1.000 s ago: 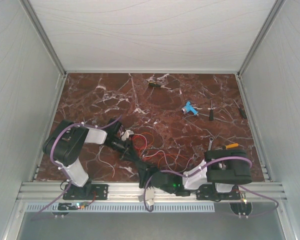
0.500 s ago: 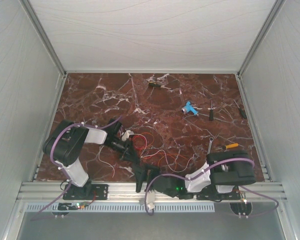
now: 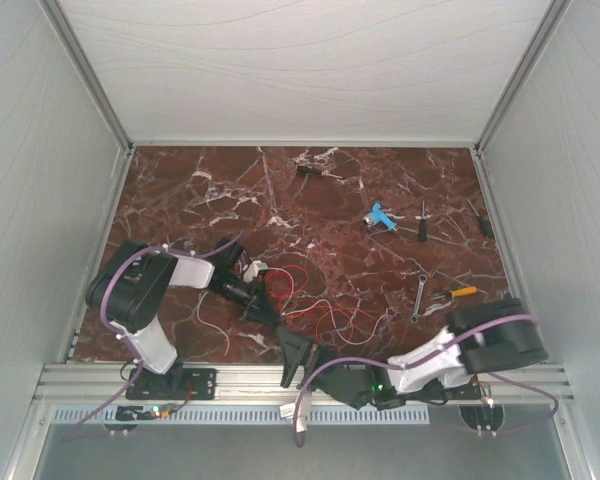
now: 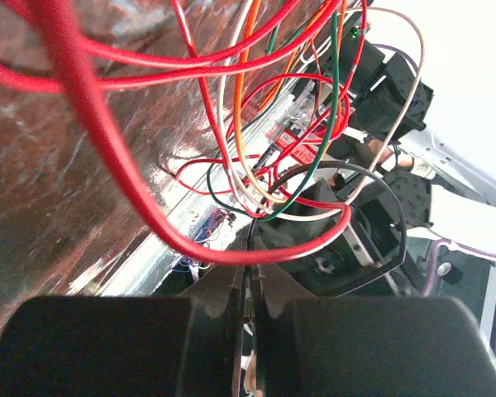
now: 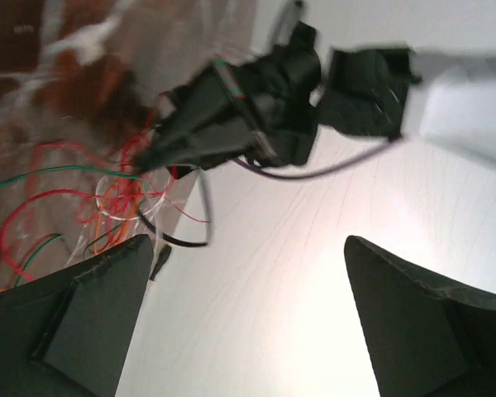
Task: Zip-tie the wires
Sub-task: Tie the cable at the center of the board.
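The wires (image 3: 315,305) are a loose tangle of red, white, orange and green strands near the table's front middle. My left gripper (image 3: 270,312) sits at their left edge. In the left wrist view its jaws (image 4: 252,265) are shut on the black zip tie (image 4: 394,217), which curves into a loop with several wires (image 4: 231,124) running through it. My right gripper (image 3: 298,358) hangs open over the front rail, just short of the tangle. The right wrist view shows its fingers (image 5: 248,240) wide apart and empty, with the zip tie loop (image 5: 200,207) and wires (image 5: 74,198) ahead to the left.
A blue tool (image 3: 380,216), two screwdrivers (image 3: 421,224) (image 3: 480,218), a wrench (image 3: 418,297) and an orange-handled tool (image 3: 462,292) lie to the right. A screwdriver lies at the back. An aluminium rail (image 3: 230,378) edges the front, and walls enclose the table.
My right gripper has opened and drawn back from the wires toward the front rail, its arm swinging down and to the right. The left arm has stayed put.
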